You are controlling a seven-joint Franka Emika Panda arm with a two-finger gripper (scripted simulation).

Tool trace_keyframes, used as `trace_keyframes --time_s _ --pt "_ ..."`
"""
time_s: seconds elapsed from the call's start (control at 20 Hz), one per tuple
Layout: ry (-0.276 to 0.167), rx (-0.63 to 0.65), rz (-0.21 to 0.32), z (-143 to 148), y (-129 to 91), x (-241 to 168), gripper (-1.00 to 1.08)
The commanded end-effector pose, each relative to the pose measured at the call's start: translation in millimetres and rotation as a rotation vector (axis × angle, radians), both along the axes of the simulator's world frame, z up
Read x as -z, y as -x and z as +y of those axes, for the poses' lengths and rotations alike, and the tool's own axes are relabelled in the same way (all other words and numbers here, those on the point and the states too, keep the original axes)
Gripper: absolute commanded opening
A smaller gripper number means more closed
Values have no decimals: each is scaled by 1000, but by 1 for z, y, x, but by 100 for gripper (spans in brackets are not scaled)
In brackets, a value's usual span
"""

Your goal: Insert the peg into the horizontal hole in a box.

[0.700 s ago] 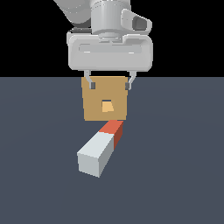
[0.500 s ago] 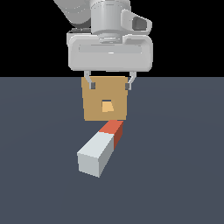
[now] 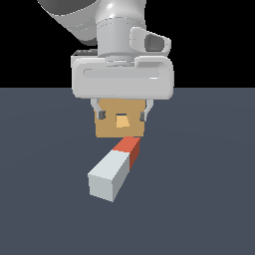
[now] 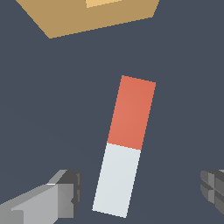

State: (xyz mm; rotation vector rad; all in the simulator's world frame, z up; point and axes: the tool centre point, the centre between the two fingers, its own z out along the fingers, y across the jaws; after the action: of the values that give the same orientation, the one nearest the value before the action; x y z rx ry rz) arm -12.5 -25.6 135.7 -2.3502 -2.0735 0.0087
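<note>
Peg (image 3: 115, 168): long square bar lying flat on the tabletop (image 3: 209, 199), half pale grey-white, half orange-red; in the exterior view the grey-white end lies nearest the camera and the orange-red end points toward the box. In the wrist view the peg (image 4: 124, 144) is slightly skewed, and a strip of bare tabletop (image 4: 52, 105) separates its orange-red end from the box.
Box (image 3: 110, 129): tan-brown block standing on the tabletop beyond the peg; its upper part is hidden behind the gripper body in the exterior view. Only part of the box (image 4: 78, 19) shows in the wrist view.
Hole (image 3: 121, 122): small square opening, lighter tan inside, in the box face turned toward the peg; in the wrist view the hole (image 4: 103, 2) is cut off by the frame edge.
Gripper (image 3: 122, 115): pointing downward above the scene, seen in front of the box in the exterior view.
Fingers (image 3: 101, 114): spread wide apart and holding nothing; in the wrist view one of the fingers (image 4: 65, 192) sits on each side of the peg's grey-white half, neither touching it.
Tabletop: plain dark blue-grey surface carrying peg and box.
</note>
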Motion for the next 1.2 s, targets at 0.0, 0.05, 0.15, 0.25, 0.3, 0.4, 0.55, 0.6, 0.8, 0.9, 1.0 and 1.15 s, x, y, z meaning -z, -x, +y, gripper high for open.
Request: trace_keyframes --time_s 0.0,0.05,0.15,0.25,0.3,0.4,0.55,0.6,0.8,0.9,1.0,1.15 --pt "2 59 -2 -14 5 17 100" --pt "3 83 -3 -19 7 23 100" --pt "4 125 -5 -29 11 35 100" --pt "4 159 -6 -36 15 44 100" --pt "4 173 -7 -39 16 48 100" --pt "5 195 -8 -44 19 55 100" --pt "4 215 -9 -48 21 60 100" --pt "4 217 -9 -48 21 61 100" --pt "5 213 -7 -48 21 62 100" --pt "4 214 -8 -48 21 66 100" --pt "4 215 -8 -48 22 72 100" --pt "4 216 -8 -48 22 87 100"
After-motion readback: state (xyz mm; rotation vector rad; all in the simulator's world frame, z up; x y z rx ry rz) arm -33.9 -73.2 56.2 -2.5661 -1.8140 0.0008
